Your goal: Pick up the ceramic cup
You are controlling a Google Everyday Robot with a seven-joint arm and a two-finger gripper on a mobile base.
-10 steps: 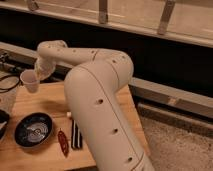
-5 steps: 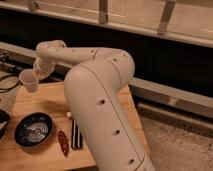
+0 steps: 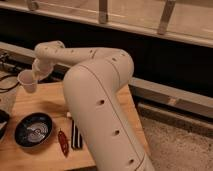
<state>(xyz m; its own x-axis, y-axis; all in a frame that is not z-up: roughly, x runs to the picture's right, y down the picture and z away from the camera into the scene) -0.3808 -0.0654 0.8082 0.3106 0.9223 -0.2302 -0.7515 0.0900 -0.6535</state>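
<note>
The ceramic cup (image 3: 27,81) is small, plain and white, at the far left corner of the wooden table (image 3: 50,102). My gripper (image 3: 35,74) is at the end of the white arm (image 3: 95,95), which reaches left across the table. It is shut on the cup's right side and holds the cup slightly tilted, just over the table's back corner. The dark bowl (image 3: 33,131) with a pale swirl inside sits on the table, in front of the cup and below it in the view.
A red object (image 3: 62,142) and a dark striped object (image 3: 76,135) lie on the table right of the bowl. Another dark dish (image 3: 2,122) shows at the left edge. Cables (image 3: 7,75) lie left of the table. A dark wall with a rail runs behind.
The cup and the gripper have shifted very slightly to the left. The bowl and the other things have not moved.
</note>
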